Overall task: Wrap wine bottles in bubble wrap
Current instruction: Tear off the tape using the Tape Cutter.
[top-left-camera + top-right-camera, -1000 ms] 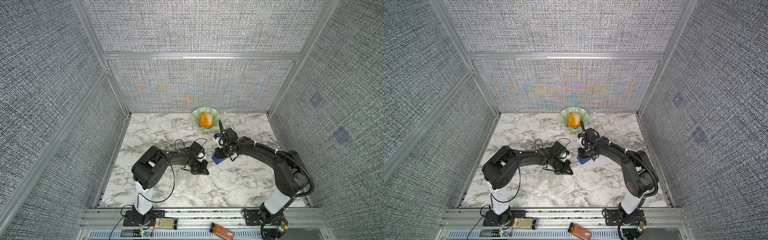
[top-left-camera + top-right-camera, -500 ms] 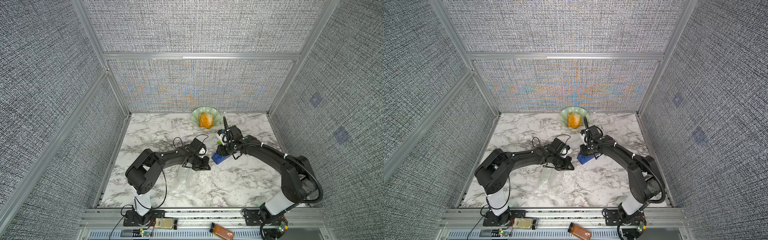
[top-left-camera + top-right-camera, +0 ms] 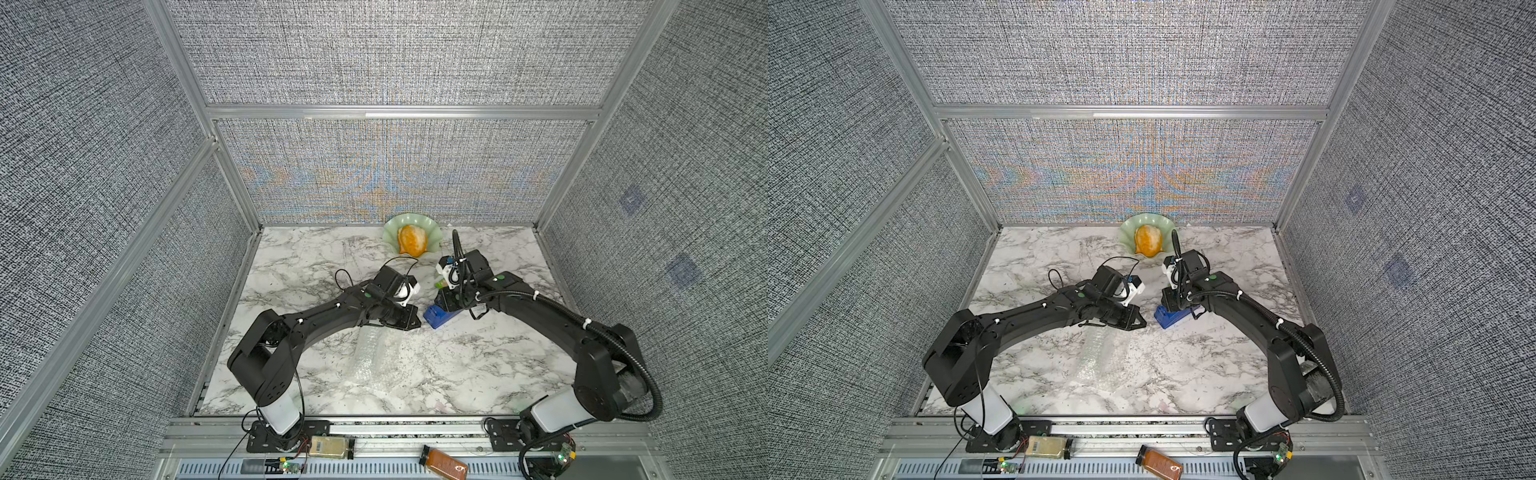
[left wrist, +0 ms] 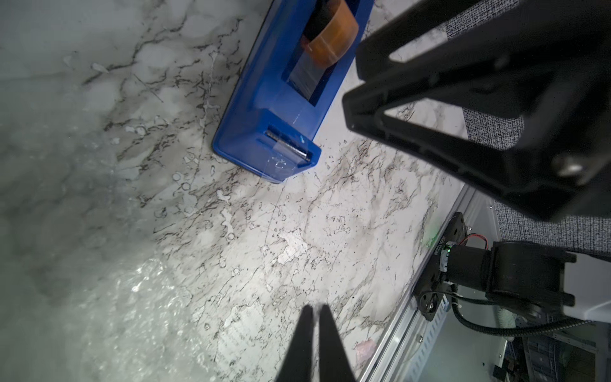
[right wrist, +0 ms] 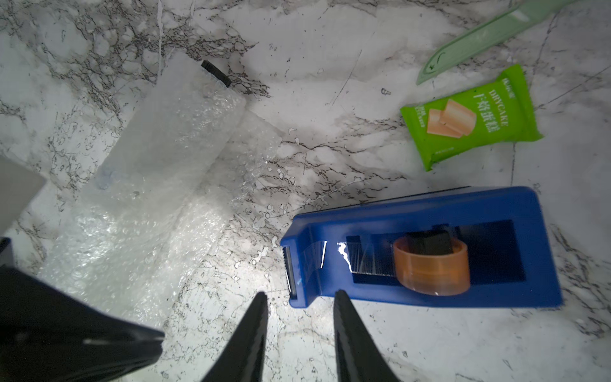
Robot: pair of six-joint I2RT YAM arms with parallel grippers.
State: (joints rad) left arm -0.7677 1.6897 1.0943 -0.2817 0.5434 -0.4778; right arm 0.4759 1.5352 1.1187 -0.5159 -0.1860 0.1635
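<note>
The wine bottle lies on the marble, rolled inside the bubble wrap, with only its black cap sticking out. In both top views the wrap shows as a whitish sheet in front of the left arm. My left gripper hovers past the wrap's edge, its fingers a narrow slit apart with nothing between them. My right gripper is open at the cutter end of the blue tape dispenser, holding nothing.
The tape dispenser sits between both grippers. A green snack packet lies just behind it. A pale green plate with an orange object stands at the back wall. A brown-filled bottle lies on the front rail.
My left gripper has shifted slightly toward the tape dispenser and its fingers have parted a little. The right jaws have widened a bit over the dispenser's end.
</note>
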